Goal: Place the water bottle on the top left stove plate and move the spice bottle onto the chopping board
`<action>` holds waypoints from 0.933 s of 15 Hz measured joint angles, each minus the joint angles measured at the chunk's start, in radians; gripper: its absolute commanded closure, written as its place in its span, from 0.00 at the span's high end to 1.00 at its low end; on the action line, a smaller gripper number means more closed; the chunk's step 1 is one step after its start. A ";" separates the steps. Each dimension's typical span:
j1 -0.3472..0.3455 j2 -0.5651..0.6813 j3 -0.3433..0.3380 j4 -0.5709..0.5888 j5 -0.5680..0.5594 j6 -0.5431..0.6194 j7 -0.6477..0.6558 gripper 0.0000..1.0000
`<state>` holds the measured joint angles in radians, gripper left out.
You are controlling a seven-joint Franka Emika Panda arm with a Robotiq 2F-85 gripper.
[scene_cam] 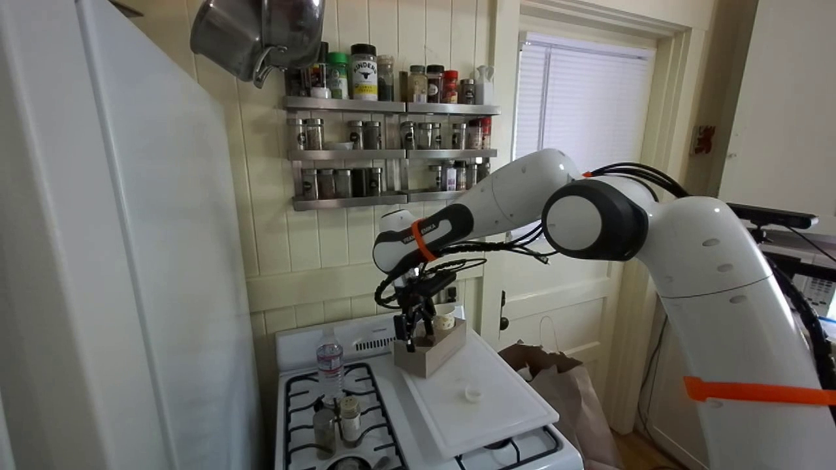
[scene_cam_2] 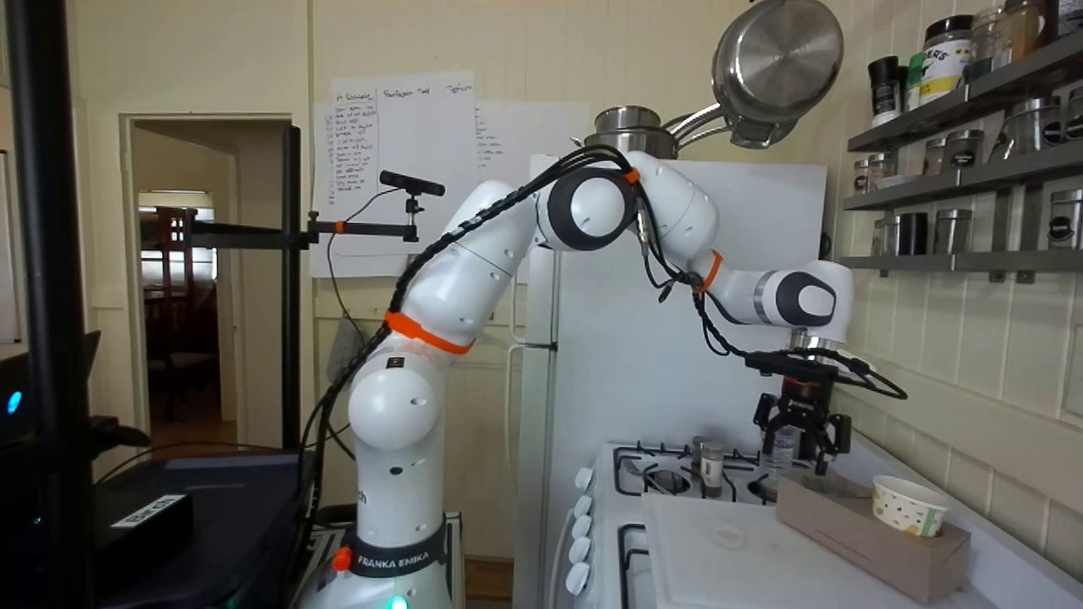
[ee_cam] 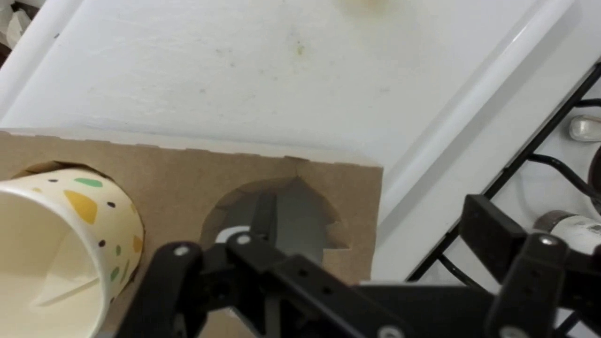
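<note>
- Gripper (scene_cam_2: 794,462): 2 fingers (ee_cam: 490,232) well apart, 1 over the carton (scene_cam_2: 863,533), 1 past its end.
- Water bottle (scene_cam: 330,362): upright on the rear burner (scene_cam_2: 761,491) nearest the fridge (scene_cam_2: 668,355).
- Spice bottle (scene_cam: 351,421): upright between rear burner and front burner (scene_cam_2: 668,482), beside a jar (scene_cam: 324,431).
- Board (scene_cam: 503,398): carton at its back.

Left grate (scene_cam: 384,406): water bottle (scene_cam: 330,365) behind spice bottle (scene_cam: 351,423) and 1 jar (scene_cam: 324,429)
Board (scene_cam: 480,418): right of grate, box (scene_cam: 441,356) at back
Box: cup (scene_cam_2: 907,506) inside
</note>
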<state>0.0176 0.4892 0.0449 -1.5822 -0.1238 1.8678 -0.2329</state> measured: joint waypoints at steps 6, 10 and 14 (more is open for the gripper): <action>0.010 0.020 0.004 -0.027 -0.030 0.146 0.003 0.94; 0.054 0.032 0.016 -0.043 -0.030 0.185 0.027 0.65; 0.072 0.033 0.014 -0.060 -0.037 0.219 0.036 0.34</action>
<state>0.0894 0.5226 0.0585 -1.6426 -0.1612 2.0872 -0.1966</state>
